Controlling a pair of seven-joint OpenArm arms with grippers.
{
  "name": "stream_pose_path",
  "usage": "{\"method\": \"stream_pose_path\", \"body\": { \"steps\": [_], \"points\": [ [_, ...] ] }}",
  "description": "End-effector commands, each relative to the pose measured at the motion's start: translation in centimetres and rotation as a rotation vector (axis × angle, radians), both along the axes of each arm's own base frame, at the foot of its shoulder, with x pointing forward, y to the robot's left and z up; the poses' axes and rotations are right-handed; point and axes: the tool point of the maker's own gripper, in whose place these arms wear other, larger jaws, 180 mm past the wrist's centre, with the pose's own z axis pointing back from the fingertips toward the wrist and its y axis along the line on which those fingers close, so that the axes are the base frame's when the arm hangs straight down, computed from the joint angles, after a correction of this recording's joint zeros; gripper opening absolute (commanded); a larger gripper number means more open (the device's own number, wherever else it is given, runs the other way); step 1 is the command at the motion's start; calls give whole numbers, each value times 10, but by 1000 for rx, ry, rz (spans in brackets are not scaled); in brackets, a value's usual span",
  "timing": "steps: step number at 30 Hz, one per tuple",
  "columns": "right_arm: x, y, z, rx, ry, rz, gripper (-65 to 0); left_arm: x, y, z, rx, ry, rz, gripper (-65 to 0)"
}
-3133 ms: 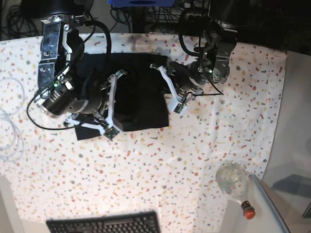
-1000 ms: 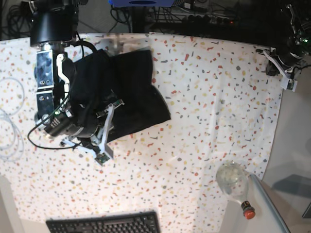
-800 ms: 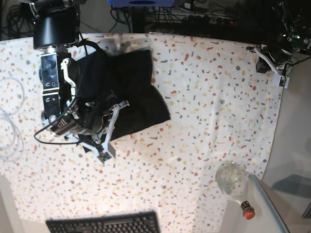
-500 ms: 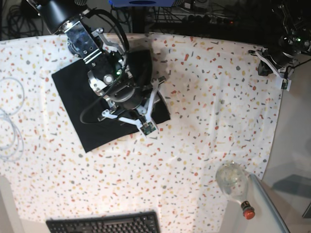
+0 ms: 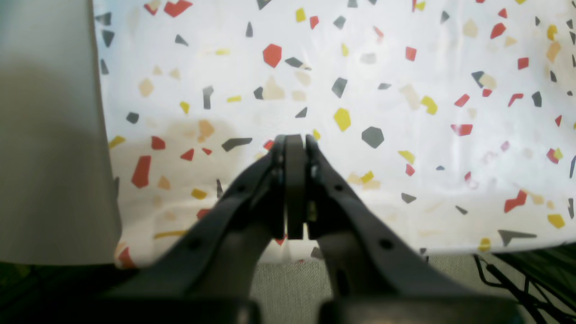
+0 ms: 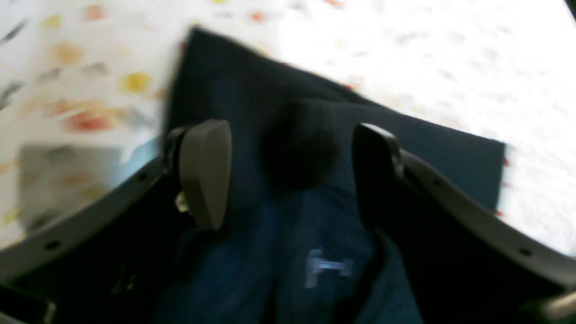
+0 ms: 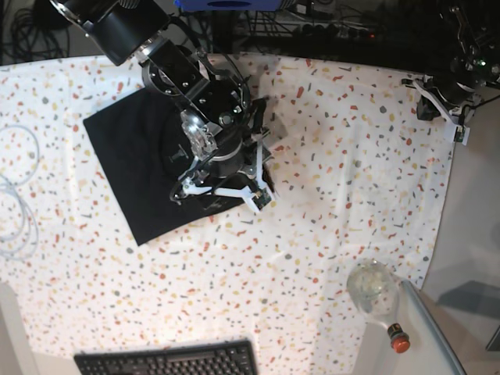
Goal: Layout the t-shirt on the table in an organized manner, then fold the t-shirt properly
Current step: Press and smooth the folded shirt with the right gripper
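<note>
Black keyboard point(image 7: 168, 360) at bottom edge; clear round glass bottle, red cap point(image 7: 377, 295), lying lower right; white cable loops point(image 7: 13, 199) left.

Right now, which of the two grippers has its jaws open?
The right gripper, spread above the t-shirt. The left gripper, at the table edge, is shut.

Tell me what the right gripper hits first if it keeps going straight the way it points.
Most likely the t-shirt: the right gripper hangs open with dark fabric filling the gap between its fingers. The view is blurred, so how near it is stays unclear.
</note>
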Motion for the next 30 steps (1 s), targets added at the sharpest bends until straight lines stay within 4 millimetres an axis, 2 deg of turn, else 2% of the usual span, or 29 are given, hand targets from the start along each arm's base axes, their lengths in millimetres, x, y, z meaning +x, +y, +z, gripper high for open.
{"method": "stream_pose_path", "body": {
  "steps": [1,7,13,14,15,17,18,22,24,28,30],
  "points": [
    [16,5,17,23,-67,-2,-261,7,5,9,13,-36,-7,-650],
    [25,-24,-4,-24,-23,-81,-261,8,5,10,13,-39,-7,-650],
    [38,-42,-3,-11,-41,-132,-278,8,5,6,4,-31,1,-650],
    [38,-41,-2,-11,-43,-132,-309,6,5,3,-1,-24,5,-650],
    [38,-41,-1,-10,-45,-131,-369,4,6,1,-6,-16,10,-650],
    [38,-41,-1,-7,-47,-129,-530,1,6,-3,-13,-4,16,-650],
    [38,-41,-1,-8,-45,-130,-639,1,6,-4,-15,-2,17,-650],
    [34,-39,-1,-2,-37,-133,-650,0,6,-5,-18,-2,19,-650],
    [31,-34,12,32,-60,-136,-650,1,6,-4,-19,-5,19,-650],
    [27,-31,51,98,-112,-160,-650,10,-2,-4,-32,-21,11,-650],
    [26,-33,65,110,-110,-181,-650,15,-21,-10,-59,-17,-22,-650]
  ]
}}
